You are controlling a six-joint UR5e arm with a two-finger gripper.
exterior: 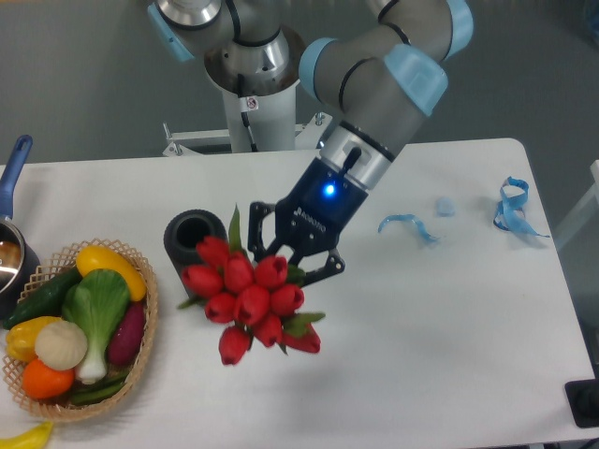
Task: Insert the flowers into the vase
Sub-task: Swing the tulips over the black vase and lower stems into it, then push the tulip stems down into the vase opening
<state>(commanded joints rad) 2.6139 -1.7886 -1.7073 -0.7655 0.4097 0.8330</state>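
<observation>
The flowers [247,301] hide their stems and part of the vase [193,245]; heads point toward the camera, gripper [285,257] clenched on them.

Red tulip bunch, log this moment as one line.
gripper: shut on red tulip bunch | bunch: airborne, overlapping matte black ribbed vase | stems: not in vase mouth

A white table [487,309] stands before a plain grey backdrop, possibly wall or floor.
</observation>
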